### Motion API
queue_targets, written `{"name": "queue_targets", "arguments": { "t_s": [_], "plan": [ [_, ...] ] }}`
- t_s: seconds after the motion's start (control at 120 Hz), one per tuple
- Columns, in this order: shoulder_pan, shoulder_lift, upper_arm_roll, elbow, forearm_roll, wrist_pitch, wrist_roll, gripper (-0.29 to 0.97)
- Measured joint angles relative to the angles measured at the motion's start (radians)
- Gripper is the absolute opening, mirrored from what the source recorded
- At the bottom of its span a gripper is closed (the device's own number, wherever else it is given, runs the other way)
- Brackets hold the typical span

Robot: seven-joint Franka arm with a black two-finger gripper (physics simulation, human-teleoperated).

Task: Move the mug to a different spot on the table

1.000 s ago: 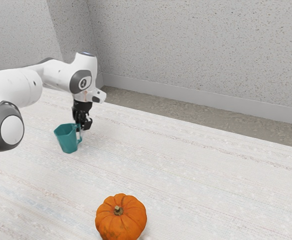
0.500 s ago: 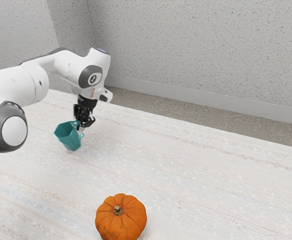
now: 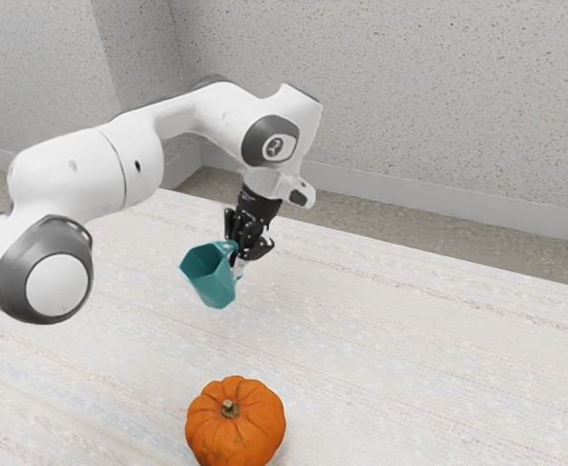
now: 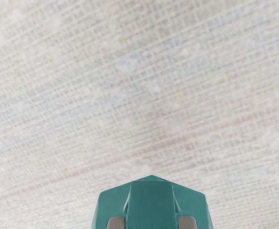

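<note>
The hand (image 3: 245, 250) pinches the teal mug (image 3: 209, 274) by one side, hanging tilted above the bench (image 3: 419, 340) beyond the pumpkin (image 3: 235, 422), so carry it steadily toward the exterior view's right and lower it gently onto bare bench.

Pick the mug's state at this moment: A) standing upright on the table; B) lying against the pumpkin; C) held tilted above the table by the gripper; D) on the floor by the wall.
C: the gripper is shut on the teal mug, which hangs tilted above the table, apart from the pumpkin.
</note>
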Motion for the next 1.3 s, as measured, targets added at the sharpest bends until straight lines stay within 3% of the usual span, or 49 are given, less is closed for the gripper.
{"name": "queue_targets", "arguments": {
  "t_s": [0.242,0.833,1.075,1.3],
  "plan": [
    [-0.008,0.007,0.007,0.003,-0.084,-0.026,-0.208,-0.07],
    [0.060,0.114,0.000,-0.003,-0.113,-0.013,-0.493,-0.07],
    [0.065,0.118,-0.002,-0.003,-0.126,0.010,-0.519,0.37],
    [0.066,0.090,0.004,-0.004,-0.130,0.049,-0.522,0.55]
  ]
}}
